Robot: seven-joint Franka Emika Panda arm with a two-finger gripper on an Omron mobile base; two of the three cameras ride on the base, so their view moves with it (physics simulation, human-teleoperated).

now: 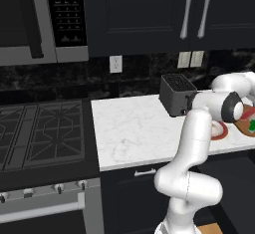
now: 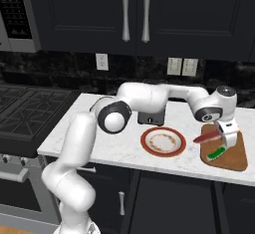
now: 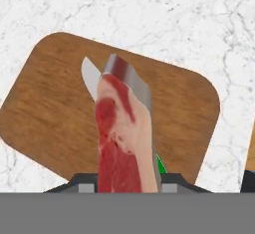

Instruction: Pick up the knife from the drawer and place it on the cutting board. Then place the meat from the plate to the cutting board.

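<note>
The reddish-pink meat (image 3: 119, 138) hangs in my gripper (image 2: 225, 138), which is shut on it just above the brown wooden cutting board (image 2: 234, 157). In the right base view the meat (image 2: 204, 138) sticks out to the left over the board's left edge. The knife (image 2: 216, 153) lies on the board under the hand, its green handle showing. In the hand view the knife's pale blade tip (image 3: 89, 77) pokes out left of the meat over the cutting board (image 3: 50, 113). The red-rimmed plate (image 2: 163, 129) sits bare to the left of the board.
A dark toaster (image 1: 177, 94) stands at the back of the white marble counter (image 1: 134, 128), partly behind my arm. The black stove (image 1: 40, 133) lies to the left, dark wall cabinets (image 2: 134, 14) above. The counter's front edge runs close below the board.
</note>
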